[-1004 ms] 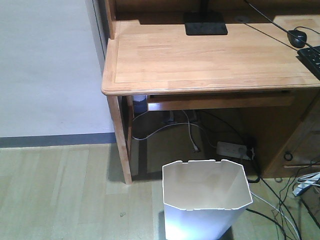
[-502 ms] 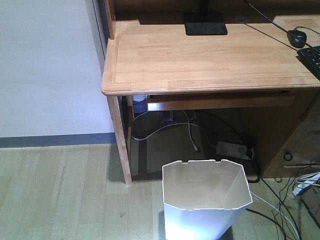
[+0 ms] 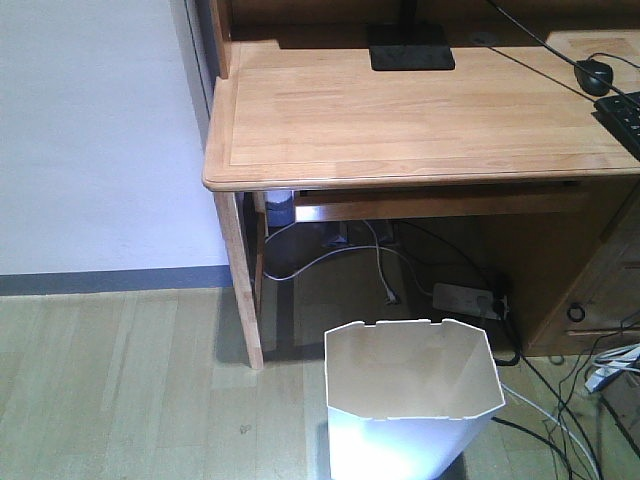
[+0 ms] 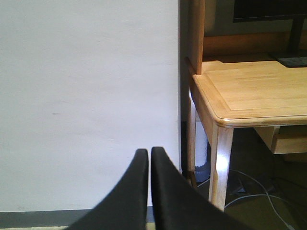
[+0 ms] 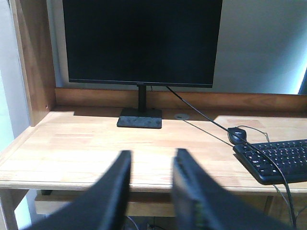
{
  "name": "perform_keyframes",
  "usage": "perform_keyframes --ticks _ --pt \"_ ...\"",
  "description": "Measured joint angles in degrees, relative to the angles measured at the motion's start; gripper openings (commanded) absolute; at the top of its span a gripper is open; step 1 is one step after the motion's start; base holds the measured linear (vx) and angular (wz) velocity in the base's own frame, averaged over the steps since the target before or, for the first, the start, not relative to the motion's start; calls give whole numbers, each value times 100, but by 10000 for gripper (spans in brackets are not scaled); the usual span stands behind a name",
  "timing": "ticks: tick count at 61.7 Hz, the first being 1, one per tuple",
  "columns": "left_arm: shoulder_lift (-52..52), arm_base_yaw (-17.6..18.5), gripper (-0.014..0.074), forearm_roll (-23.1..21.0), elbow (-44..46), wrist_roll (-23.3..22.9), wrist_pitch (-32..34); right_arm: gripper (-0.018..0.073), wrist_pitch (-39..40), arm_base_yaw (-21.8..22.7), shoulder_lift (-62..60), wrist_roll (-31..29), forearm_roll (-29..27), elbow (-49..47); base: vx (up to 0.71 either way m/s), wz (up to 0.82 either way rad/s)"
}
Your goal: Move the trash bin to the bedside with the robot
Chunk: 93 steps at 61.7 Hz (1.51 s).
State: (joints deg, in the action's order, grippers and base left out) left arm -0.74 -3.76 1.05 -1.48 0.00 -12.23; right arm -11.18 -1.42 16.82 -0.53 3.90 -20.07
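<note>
Black fingers come nearest: your left gripper [image 4: 148, 154] has them pressed together on nothing, and your right gripper [image 5: 153, 154] has them spread, also empty. Nothing has shifted over the last second, so I judge the move not yet begun. The trash bin [image 3: 400, 440] stands upright on the floor [image 3: 120, 380] at about 5 o'clock in the front view. It is white, thin-walled and tapering, with a notched rim and a cream inside, and it is untouched. Beyond it, at 12 o'clock, is the wooden desk [image 3: 400, 110]. The bedside is out of view.

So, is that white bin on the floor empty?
Seems empty: the trash bin stands upright, with only bare cream walls showing inside; its bottom is hidden.
</note>
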Motion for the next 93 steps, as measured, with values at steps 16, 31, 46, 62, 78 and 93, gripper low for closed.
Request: perform_keyframes --ticks 16,31,46,62,78,93 --pt "0 0 -6 0 0 0 0 601 -6 0 0 0 5 0 0 0" --pt "0 0 -6 0 0 0 0 571 -102 0 111 96 0 -94 0 0" --pt "0 0 -6 0 0 0 0 547 -821 0 1124 107 -99 -831 0 0" --pt "0 0 -6 0 0 0 0 547 -1806 0 2844 53 -390 -1767 0 0" --pt "0 0 -6 0 0 0 0 547 -2707 108 4945 -156 -422 -2411 0 0" --pt "0 0 -6 0 0 0 0 547 -2627 738 6283 -835 -978 -2445 0 0"
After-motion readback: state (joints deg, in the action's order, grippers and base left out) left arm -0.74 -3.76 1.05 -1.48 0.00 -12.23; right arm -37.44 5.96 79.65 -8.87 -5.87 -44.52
